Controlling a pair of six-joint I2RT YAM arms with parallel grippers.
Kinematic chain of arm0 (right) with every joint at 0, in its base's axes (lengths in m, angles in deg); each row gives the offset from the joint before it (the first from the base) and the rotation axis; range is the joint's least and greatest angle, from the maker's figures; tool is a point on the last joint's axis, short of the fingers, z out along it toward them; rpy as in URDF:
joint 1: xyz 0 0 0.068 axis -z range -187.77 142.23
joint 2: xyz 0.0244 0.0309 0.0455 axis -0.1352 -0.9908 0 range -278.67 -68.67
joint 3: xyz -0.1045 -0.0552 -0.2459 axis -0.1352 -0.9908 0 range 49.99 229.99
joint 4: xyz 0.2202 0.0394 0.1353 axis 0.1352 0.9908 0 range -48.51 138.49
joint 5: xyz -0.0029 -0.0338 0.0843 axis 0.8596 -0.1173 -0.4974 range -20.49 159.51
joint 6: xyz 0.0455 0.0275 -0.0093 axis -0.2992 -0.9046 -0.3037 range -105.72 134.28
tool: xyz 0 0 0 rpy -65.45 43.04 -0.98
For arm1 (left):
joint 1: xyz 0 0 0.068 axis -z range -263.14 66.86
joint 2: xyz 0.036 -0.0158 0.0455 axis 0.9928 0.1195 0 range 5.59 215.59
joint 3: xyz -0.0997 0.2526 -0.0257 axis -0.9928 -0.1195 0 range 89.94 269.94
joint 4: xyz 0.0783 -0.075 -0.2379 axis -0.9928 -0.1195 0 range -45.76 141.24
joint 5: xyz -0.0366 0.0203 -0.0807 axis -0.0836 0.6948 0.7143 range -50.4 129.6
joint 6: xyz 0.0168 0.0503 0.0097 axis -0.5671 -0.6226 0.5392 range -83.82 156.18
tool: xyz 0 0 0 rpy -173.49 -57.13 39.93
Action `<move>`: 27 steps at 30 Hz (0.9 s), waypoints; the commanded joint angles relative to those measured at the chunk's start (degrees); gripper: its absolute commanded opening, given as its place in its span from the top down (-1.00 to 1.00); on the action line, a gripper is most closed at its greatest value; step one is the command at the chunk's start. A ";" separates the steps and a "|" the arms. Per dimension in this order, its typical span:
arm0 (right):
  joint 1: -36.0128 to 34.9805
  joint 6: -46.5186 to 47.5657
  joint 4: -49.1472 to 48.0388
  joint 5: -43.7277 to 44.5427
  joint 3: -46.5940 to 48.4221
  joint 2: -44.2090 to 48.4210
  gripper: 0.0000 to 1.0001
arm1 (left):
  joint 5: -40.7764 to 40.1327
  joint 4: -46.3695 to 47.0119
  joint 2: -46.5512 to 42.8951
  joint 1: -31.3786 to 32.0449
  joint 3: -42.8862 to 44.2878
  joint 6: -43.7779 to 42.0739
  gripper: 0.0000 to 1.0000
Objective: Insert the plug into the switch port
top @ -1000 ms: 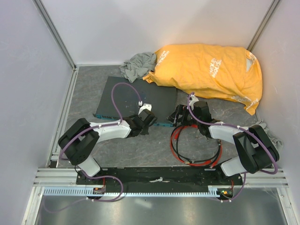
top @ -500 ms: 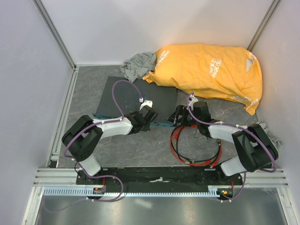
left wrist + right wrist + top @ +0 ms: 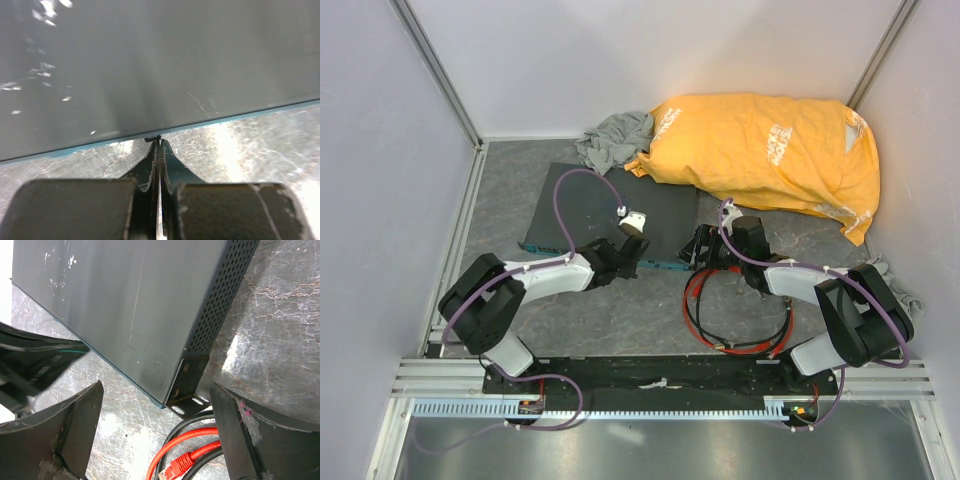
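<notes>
The switch (image 3: 605,205) is a flat dark grey box with a thin blue-green front edge (image 3: 665,265); I cannot make out its ports in any view. My left gripper (image 3: 623,262) is shut and empty, its tips (image 3: 159,142) right at that edge. My right gripper (image 3: 703,250) hangs open by the box's right front corner (image 3: 187,385). Its fingers (image 3: 65,435) straddle the corner and hold nothing. The red plug (image 3: 175,471) lies on the floor between the right jaws. It ends the looped red cable (image 3: 695,300), apart from the switch.
A big orange bag (image 3: 770,150) and a grey cloth (image 3: 615,135) lie behind the switch. A black cable (image 3: 760,345) coils with the red one near my right arm. White walls close in left, back and right, with a metal rail (image 3: 660,370) in front.
My left arm has shifted a little, bringing its shut gripper closer against the switch's front edge. The right arm and the plug have not moved.
</notes>
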 commanded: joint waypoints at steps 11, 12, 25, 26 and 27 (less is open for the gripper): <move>-0.09 4.79 -0.88 0.80 2.57 -0.26 -0.88 | -0.58 -1.91 0.76 -0.50 1.27 1.88 0.97; 0.00 5.05 -1.67 0.71 2.57 -0.35 -0.88 | -0.76 -1.65 1.11 -0.58 1.45 1.71 0.97; -2.81 6.46 -9.15 -6.83 2.48 -4.47 -0.82 | -5.85 5.21 5.24 -0.76 1.80 1.00 0.97; -2.90 5.76 -8.98 -7.80 2.40 -4.74 -0.82 | -6.46 5.21 5.42 -0.85 1.97 0.57 0.97; -2.99 5.15 -8.97 -8.94 1.96 -4.83 -0.82 | -6.73 7.04 5.59 -0.85 2.24 0.39 0.97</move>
